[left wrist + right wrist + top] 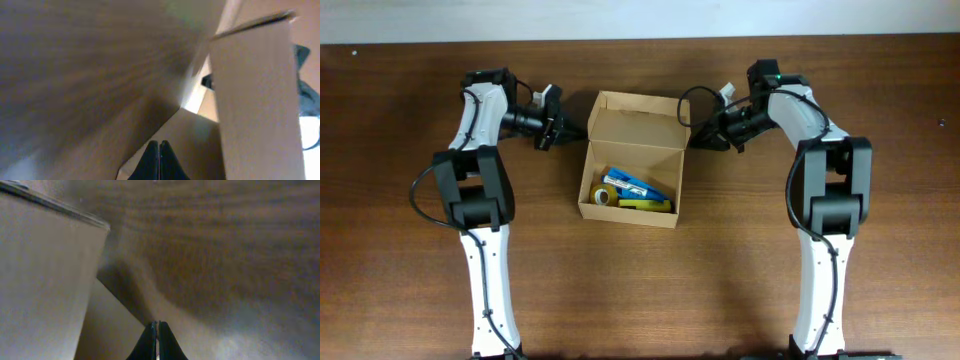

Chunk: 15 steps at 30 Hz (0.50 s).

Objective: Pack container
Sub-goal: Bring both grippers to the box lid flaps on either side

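Where the two claws point at each other, the container [632, 125] is found between them. It is set on the table [720, 270], and its lid flap is raised at the far side. The left claw [572, 134] is seen just beside the container's left wall, near the back corner. Its two fingers [151, 162] are pressed flat together, and nothing is held between them. Cardboard is seen right at its tip, but whether it is touched cannot be told. The right claw [697, 137] is seen just beside the right wall, also near the back corner. Its fingers [149, 347] are pressed together too, and nothing is held. Inside the container, a little nearer the arm bases than the claws, a roll of tape [603, 194], some blue pens [636, 184] and a yellow thing [645, 205] are seen lying.
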{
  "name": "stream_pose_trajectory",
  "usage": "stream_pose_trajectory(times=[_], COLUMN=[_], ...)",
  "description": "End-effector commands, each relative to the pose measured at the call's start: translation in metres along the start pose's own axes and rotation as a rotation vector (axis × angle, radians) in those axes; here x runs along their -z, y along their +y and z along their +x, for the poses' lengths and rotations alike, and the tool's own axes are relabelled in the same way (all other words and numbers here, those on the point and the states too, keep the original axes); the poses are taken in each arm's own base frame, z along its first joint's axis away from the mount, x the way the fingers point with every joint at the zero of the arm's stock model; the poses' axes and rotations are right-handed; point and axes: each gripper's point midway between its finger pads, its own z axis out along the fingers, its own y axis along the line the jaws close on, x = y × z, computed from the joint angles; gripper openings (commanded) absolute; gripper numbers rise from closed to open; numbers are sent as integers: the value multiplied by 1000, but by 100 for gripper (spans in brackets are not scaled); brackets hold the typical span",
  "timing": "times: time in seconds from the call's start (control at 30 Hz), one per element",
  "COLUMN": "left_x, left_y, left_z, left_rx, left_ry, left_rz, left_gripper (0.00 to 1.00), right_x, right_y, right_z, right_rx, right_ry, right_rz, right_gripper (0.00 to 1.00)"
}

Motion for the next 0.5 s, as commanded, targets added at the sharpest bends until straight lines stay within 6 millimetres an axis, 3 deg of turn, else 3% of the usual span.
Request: stream_pose_trajectory(times=[0.0, 0.27, 0.47], left_x=[-17, -37, -37], left_y=[-9, -30, -41], left_z=[-4, -16, -20], left_rx=[32, 1, -31], left_ry=[15, 7, 1], left_rz=[78, 135, 168], left_gripper=[1, 2, 2], right_x=[-7, -2, 3], right_y=[16, 43, 55], right_z=[1, -15, -20], right_rx=[-14, 58, 99], right_ry=[23, -15, -29], right_rz=[-125, -267, -328], right_gripper=[4, 4, 4])
